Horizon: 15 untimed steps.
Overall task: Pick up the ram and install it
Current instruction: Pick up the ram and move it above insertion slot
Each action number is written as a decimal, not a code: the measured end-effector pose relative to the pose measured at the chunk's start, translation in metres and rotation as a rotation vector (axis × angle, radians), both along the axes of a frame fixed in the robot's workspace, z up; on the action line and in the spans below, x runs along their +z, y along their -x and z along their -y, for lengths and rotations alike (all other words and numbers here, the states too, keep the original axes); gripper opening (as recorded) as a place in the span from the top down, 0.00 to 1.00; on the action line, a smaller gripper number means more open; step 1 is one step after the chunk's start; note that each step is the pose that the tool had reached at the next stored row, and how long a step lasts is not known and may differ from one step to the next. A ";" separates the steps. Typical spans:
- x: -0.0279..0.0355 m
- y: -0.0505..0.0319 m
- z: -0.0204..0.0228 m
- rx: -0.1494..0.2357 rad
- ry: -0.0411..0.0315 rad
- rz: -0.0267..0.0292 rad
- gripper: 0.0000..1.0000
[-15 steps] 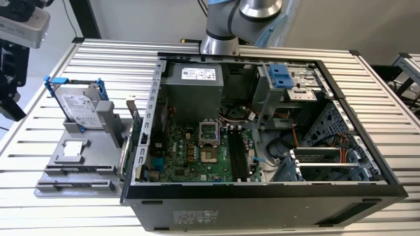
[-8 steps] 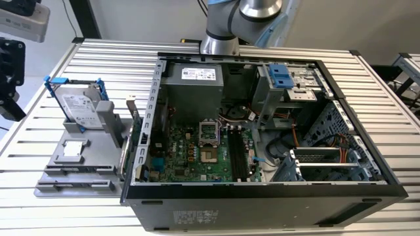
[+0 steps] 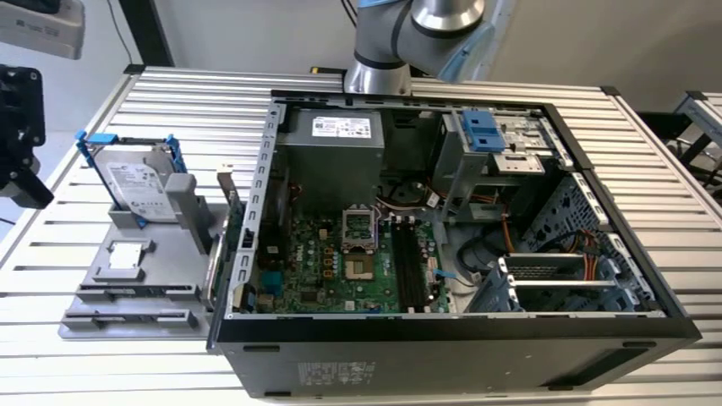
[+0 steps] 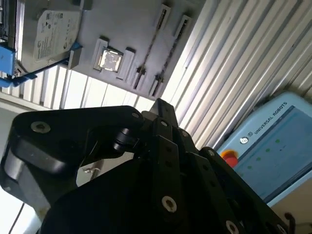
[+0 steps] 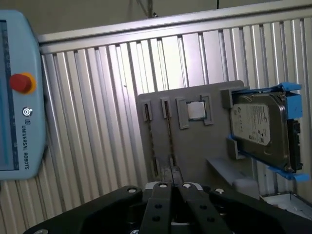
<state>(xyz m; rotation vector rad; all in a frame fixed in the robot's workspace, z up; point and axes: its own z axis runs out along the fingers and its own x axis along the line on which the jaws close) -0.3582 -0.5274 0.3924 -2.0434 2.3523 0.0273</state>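
Claw: black, at the exterior view's left edge (image 3: pixel 20 165), held up beside the surface (image 3: pixel 203 93) and well apart from the tray (image 3: pixel 158 275). In both wrist views its fingers meet at the middle (image 5: pixel 171 176), so it is narrow and holding nothing.
Ram: a thin dark stick on edge in a long holder on the tray (image 3: pixel 127 294). The first wrist view shows it as a fine strip (image 5: pixel 169 136) with a second strip of the same kind just beside it; I cannot tell whether that one is a stick too.
Tray: grey, on the surface beside the case (image 3: pixel 270 169), on the exterior view's left. It also carries a drive (image 3: pixel 141 186) upright in a blue bracket.
Case: open, with the board (image 3: pixel 327 262) facing up.
Slots: long and black (image 3: pixel 407 266), near the board's middle. They look vacant, though that is a judgement from afar.
Done: nothing that shows — the ram sits untouched in its holder.
Left: the whole job as I read it, both the pick and the install.
Progress: at the very start.
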 end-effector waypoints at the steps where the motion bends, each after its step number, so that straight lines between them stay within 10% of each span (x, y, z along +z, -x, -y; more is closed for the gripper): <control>1: 0.0001 -0.0001 0.0000 0.015 0.0002 0.0040 1.00; 10: -0.0006 0.0000 0.0000 0.163 -0.0004 0.0030 1.00; 15: -0.0018 0.0001 0.0000 0.192 -0.0018 -0.0133 1.00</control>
